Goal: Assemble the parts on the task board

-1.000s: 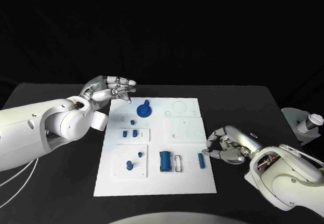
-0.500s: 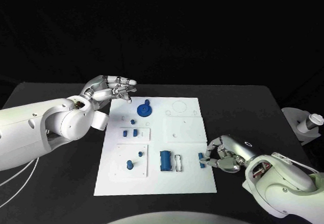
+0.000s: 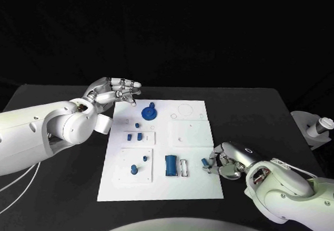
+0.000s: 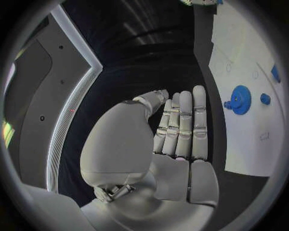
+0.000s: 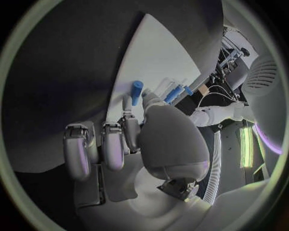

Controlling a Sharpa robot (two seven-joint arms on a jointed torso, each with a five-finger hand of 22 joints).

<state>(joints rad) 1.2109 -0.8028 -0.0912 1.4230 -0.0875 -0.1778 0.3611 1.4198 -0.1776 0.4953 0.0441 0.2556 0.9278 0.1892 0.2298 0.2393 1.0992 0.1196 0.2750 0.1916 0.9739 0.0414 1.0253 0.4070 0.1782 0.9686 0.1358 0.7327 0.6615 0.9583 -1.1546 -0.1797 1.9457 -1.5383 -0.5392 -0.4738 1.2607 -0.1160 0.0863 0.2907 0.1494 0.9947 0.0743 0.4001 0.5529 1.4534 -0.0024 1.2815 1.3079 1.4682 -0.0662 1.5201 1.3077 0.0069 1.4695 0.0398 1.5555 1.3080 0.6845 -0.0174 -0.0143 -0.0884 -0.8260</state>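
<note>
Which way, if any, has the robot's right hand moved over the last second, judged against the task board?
Yes. The right hand has moved nearer the robot along the task board's right edge, closing on the small blue part there. The left hand stayed put.

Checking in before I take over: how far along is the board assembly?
Early to midway, I'd judge. The blue gear and some small blue pieces look seated on the white board. In hand: the right hand pinches a small blue peg at the board's right edge. Left: the blue block lies loose, and circular outlines near the far edge sit unfilled. The left hand holds nothing.
</note>
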